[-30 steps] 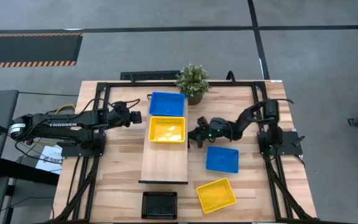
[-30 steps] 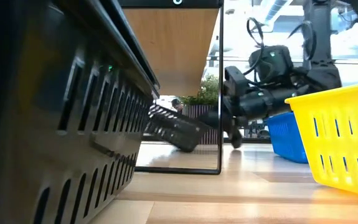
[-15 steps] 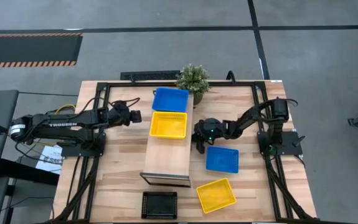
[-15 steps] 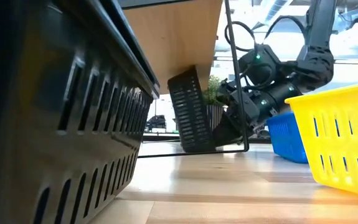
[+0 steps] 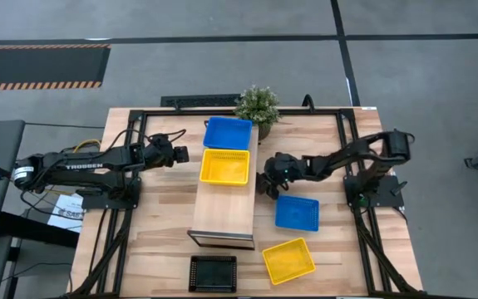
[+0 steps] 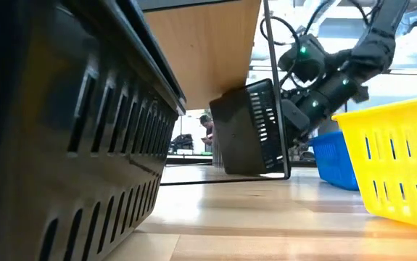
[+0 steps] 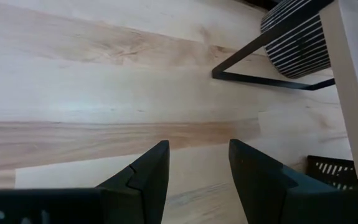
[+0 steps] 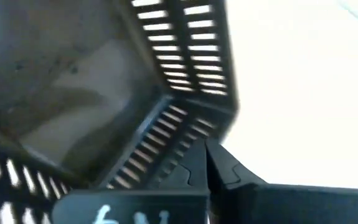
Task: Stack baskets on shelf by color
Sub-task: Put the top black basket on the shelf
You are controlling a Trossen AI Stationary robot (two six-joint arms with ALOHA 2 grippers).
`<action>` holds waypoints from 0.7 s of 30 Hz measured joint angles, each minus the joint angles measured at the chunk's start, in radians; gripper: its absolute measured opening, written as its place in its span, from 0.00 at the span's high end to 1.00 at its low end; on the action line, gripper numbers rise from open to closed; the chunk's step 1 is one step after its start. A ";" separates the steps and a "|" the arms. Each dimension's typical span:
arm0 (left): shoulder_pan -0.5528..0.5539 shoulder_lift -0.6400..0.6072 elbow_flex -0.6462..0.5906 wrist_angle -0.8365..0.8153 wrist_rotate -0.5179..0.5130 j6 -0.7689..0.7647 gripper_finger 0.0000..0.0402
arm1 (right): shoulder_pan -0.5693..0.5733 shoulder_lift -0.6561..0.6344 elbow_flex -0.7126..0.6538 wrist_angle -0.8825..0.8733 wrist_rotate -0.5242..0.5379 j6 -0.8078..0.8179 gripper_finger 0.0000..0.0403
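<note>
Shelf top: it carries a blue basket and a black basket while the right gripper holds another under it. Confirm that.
Not quite. In the high view the shelf carries a blue basket and a yellow basket, not a black one. The right gripper does hold a black basket under it.

Grey floor (image 5: 222, 75) crossed by black lines, a hazard-striped mat (image 5: 39, 66) beyond the wooden table (image 5: 160, 216).
</note>
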 joint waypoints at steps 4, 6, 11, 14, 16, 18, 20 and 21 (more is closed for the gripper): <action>0.001 0.000 0.000 0.001 -0.008 0.002 0.62 | -0.003 -0.098 0.001 -0.168 0.059 -0.001 1.00; 0.001 0.000 0.001 0.000 -0.008 0.002 0.62 | -0.002 -0.156 0.000 -0.235 0.062 -0.007 1.00; 0.001 0.000 0.001 0.001 -0.008 0.002 0.62 | 0.040 -0.286 0.003 -0.236 0.022 -0.033 1.00; 0.001 0.000 0.001 0.002 -0.008 0.002 0.62 | 0.072 -0.338 0.002 -0.241 0.022 -0.033 1.00; 0.001 0.000 0.001 0.002 -0.008 0.002 0.62 | 0.094 -0.344 0.004 -0.214 0.023 -0.034 1.00; 0.001 0.000 0.001 0.001 -0.012 0.009 0.62 | 0.117 -0.333 0.003 -0.212 0.019 -0.033 1.00; 0.001 0.000 0.001 -0.001 -0.016 0.010 0.62 | 0.142 -0.296 0.003 -0.189 0.011 -0.034 1.00; 0.001 0.000 0.001 -0.002 -0.016 0.010 0.62 | 0.154 -0.277 0.002 -0.179 0.010 -0.033 1.00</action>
